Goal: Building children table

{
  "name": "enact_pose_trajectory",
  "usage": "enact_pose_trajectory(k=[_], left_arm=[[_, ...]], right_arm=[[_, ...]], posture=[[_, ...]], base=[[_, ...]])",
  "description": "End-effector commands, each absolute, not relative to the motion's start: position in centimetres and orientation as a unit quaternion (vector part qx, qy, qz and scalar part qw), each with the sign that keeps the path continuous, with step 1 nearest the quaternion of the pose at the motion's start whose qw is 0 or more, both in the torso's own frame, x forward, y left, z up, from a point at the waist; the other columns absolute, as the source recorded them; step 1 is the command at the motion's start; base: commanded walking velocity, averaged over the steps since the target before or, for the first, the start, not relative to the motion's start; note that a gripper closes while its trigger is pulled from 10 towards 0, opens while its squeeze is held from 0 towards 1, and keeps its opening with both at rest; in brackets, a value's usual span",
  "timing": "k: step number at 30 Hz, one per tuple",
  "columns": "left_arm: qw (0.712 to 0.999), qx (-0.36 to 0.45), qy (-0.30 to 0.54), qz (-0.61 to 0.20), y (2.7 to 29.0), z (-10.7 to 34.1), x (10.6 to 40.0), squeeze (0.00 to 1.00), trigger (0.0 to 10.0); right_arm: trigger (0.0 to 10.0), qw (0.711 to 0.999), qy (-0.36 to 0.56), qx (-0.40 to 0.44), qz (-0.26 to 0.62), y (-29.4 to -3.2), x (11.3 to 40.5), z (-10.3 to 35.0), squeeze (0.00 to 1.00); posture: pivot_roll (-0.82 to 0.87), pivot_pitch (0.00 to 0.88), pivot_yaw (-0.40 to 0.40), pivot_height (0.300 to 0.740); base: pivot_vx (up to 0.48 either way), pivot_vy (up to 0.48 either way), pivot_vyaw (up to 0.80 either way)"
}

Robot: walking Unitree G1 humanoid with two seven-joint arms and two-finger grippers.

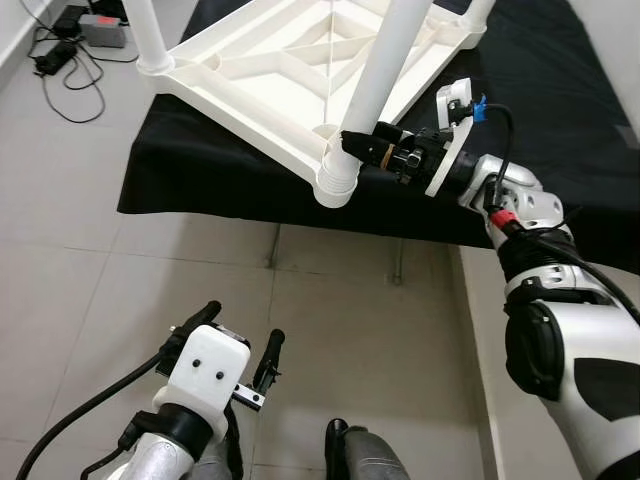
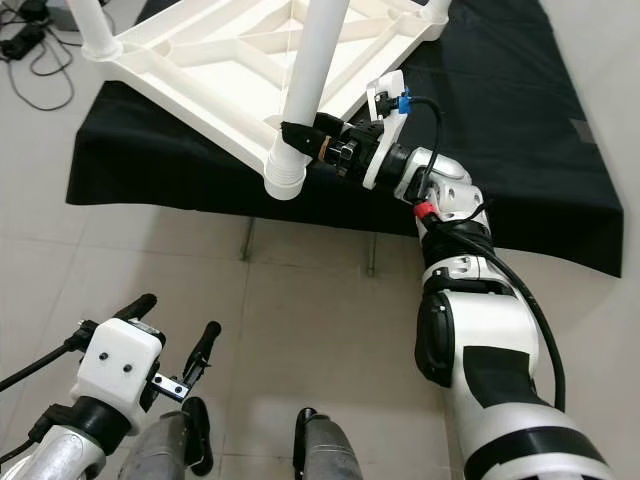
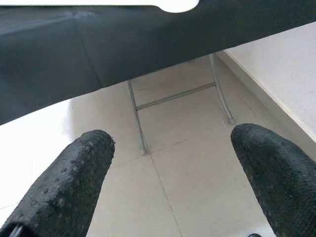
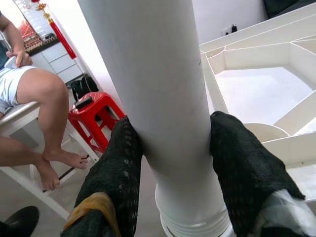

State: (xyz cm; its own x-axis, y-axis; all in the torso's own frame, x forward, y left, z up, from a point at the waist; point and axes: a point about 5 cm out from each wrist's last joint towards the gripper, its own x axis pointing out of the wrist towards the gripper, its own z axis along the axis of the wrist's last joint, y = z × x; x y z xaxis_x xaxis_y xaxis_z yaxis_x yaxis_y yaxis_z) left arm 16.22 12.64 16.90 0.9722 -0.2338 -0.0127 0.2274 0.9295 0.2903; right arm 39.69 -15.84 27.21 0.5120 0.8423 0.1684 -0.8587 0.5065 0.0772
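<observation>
Item: white plastic children's table [image 1: 290,70], upside down w/ ribbed underside up, lying on a tabletop draped in black cloth [image 1: 200,160]. Near corner of the table overhangs the cloth's front edge.

Leg: white round table leg [image 1: 385,65] stands tilted in the near corner socket [image 1: 335,180]; socket has a ribbed collar. A 2nd white leg [image 1: 150,35] stands at the far left corner.

Right tool [image 1: 352,143]: reaches in from the right at the tabletop's edge, two black fingers [image 4: 116,173] clamped on either side of the leg just above the socket, touching it on both sides. Right arm white w/ black cable and a blue clip near the wrist.

Left tool [image 1: 240,345]: low, over the tiled floor [image 1: 100,270] in front of the tabletop, well apart from the table. Fingers spread wide, nothing between them. Left wrist view: both fingertips [image 3: 69,182] against floor tiles, w/ the cloth's edge and thin metal frame legs [image 3: 136,116] under the tabletop beyond.

Surroundings: cables and a grey box [image 1: 100,30] on the floor at far left. Right wrist view: a seated person's bare legs [image 4: 44,123] on a white stool, a red plastic stool [image 4: 94,116] beside.
</observation>
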Motion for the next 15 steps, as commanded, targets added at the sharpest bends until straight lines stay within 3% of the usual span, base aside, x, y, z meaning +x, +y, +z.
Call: enact_pose_trajectory(k=[1, 2, 3, 4, 6, 7, 8, 9, 10, 11, 15], left_arm=[[0.982, 0.144, 0.008, -0.119, 12.5, 16.1, 16.2, 0.00, 10.0], [0.982, 0.144, 0.008, -0.119, 12.5, 16.1, 16.2, 0.00, 10.0], [0.983, 0.145, 0.007, -0.116, 12.6, 16.1, 16.3, 0.00, 10.0], [0.983, 0.145, 0.007, -0.113, 12.6, 16.1, 16.4, 0.00, 10.0], [0.983, 0.145, 0.007, -0.113, 12.6, 16.1, 16.4, 0.00, 10.0], [0.983, 0.145, 0.008, -0.111, 12.6, 16.1, 16.5, 0.00, 10.0], [0.983, 0.145, 0.008, -0.111, 12.6, 16.1, 16.5, 0.00, 10.0], [0.983, 0.145, 0.008, -0.109, 12.7, 16.1, 16.6, 0.00, 10.0], [0.983, 0.145, 0.008, -0.109, 12.7, 16.1, 16.6, 0.00, 10.0], [0.983, 0.145, 0.008, -0.109, 12.7, 16.1, 16.7, 0.00, 10.0], [0.983, 0.145, 0.009, -0.109, 12.8, 15.9, 16.9, 0.00, 10.0]], right_arm=[[0.0, 0.888, -0.079, 0.075, 0.448, -16.3, 40.2, 28.1, 0.00], [0.0, 0.888, -0.079, 0.075, 0.448, -16.3, 40.2, 28.1, 0.00], [0.0, 0.909, -0.074, 0.055, 0.407, -16.7, 40.6, 28.2, 0.00], [4.7, 0.923, -0.077, 0.043, 0.374, -17.1, 40.8, 28.1, 0.00], [4.7, 0.923, -0.077, 0.043, 0.374, -17.1, 40.8, 28.1, 0.00], [10.0, 0.941, -0.076, 0.021, 0.330, -17.7, 41.0, 27.9, 0.00], [10.0, 0.941, -0.076, 0.021, 0.330, -17.7, 41.0, 27.9, 0.00], [10.0, 0.957, -0.082, 0.011, 0.278, -18.6, 41.1, 27.7, 0.58], [10.0, 0.957, -0.082, 0.011, 0.278, -18.6, 41.1, 27.7, 0.58], [10.0, 0.965, -0.090, 0.012, 0.248, -19.4, 40.9, 27.4, 1.00], [10.0, 0.964, -0.103, 0.029, 0.243, -20.4, 40.1, 26.5, 1.00]], posture=[[0.08, 0.299, -0.123, 0.740], [0.08, 0.299, -0.123, 0.740], [0.07, 0.304, -0.122, 0.740], [0.06, 0.301, -0.121, 0.740], [0.06, 0.301, -0.121, 0.740], [0.06, 0.300, -0.117, 0.740], [0.06, 0.300, -0.117, 0.740], [0.05, 0.296, -0.117, 0.740], [0.05, 0.296, -0.117, 0.740], [0.04, 0.290, -0.115, 0.740], [0.03, 0.275, -0.112, 0.740]], base=[[0.000, 0.000, 0.00], [0.000, 0.000, 0.00], [0.000, 0.000, 0.00], [0.000, 0.000, 0.00], [0.000, 0.000, 0.00], [0.000, 0.000, 0.00], [0.000, 0.000, 0.00], [0.000, 0.000, 0.00], [0.000, 0.000, 0.00], [0.000, 0.000, 0.00], [0.000, 0.000, 0.00]])
